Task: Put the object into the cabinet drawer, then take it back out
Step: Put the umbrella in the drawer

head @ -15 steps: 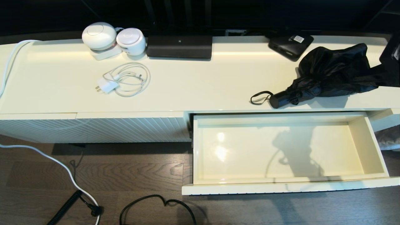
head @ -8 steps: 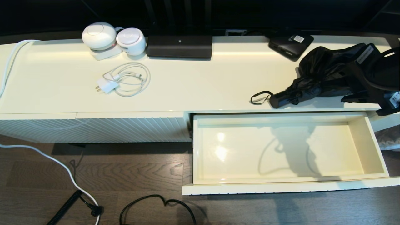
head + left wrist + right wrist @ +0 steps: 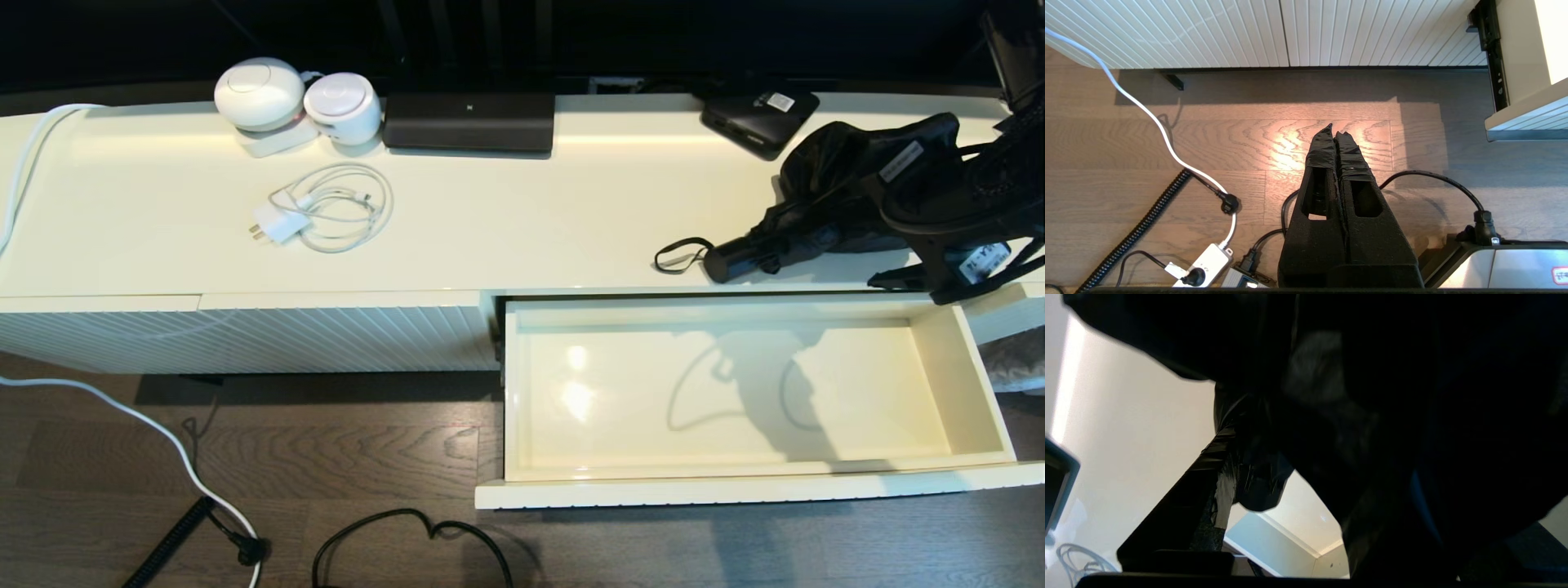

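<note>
The black folding umbrella (image 3: 824, 184) lies on the cabinet top at the right, its short handle (image 3: 731, 260) and wrist loop (image 3: 678, 255) pointing left near the front edge. My right gripper (image 3: 878, 233) reaches in from the right and stands open, one finger on each side of the bunched fabric (image 3: 1331, 375). Just below, the cream drawer (image 3: 735, 490) is pulled out, and its glossy inside holds nothing. My left gripper (image 3: 1334, 128) hangs shut over the wooden floor, left of the drawer's corner (image 3: 1527, 118), and does not show in the head view.
A flat black box with a white label (image 3: 759, 114) sits behind the umbrella. Further left on the top are a wide black device (image 3: 469, 121), two white round devices (image 3: 261, 94) and a charger with coiled cable (image 3: 326, 208). Cables (image 3: 408, 531) lie on the floor.
My right gripper came in from the right edge, over the umbrella's fabric and toward the cabinet's front edge. The umbrella's handle and loop have stayed in place.
</note>
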Robot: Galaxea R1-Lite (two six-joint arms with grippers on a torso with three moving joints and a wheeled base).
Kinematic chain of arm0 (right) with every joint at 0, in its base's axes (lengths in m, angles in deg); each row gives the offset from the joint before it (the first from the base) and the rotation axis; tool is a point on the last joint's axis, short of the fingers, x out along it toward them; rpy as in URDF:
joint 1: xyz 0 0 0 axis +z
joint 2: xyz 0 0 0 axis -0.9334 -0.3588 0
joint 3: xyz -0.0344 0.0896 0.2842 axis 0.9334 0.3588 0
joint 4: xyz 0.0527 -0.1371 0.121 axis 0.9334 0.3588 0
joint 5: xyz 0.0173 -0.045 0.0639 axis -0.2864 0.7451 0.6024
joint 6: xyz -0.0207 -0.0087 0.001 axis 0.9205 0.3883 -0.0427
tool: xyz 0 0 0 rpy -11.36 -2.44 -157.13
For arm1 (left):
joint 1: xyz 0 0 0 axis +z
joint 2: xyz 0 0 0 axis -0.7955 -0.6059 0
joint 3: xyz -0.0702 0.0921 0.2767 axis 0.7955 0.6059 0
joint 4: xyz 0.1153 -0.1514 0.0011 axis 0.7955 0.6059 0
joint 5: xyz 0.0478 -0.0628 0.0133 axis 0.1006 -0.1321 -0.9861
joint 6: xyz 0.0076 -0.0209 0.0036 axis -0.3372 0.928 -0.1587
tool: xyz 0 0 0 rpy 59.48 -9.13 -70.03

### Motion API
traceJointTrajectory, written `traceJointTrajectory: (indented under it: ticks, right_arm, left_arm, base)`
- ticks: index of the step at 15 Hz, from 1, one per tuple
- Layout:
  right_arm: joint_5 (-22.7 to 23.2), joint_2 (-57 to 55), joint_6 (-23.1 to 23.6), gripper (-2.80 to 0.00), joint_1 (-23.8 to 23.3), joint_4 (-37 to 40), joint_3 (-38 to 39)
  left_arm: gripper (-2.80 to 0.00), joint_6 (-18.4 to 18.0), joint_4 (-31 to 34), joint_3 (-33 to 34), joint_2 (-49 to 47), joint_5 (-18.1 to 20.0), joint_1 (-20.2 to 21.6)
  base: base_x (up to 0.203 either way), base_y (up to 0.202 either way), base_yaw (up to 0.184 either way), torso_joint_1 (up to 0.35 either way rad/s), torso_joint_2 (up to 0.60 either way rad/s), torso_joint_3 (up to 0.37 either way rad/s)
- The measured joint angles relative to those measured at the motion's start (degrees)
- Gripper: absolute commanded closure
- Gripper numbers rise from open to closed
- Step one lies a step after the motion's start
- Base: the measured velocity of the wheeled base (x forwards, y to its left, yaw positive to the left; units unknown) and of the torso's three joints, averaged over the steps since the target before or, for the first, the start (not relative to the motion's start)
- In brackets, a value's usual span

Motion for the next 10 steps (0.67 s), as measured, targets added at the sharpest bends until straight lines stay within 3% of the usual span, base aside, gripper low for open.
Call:
traceJointTrajectory:
  ticks: [10]
  right_arm:
    - [-0.51,-6.38,-1.98,-2.8,-2.66,-4.24,-2.72]
  left_arm:
    - [0.0,-0.02,0.0,0.0,0.0,-0.02,-0.05]
  base:
    - [0.0,0.0,0.0,0.0,0.0,0.0]
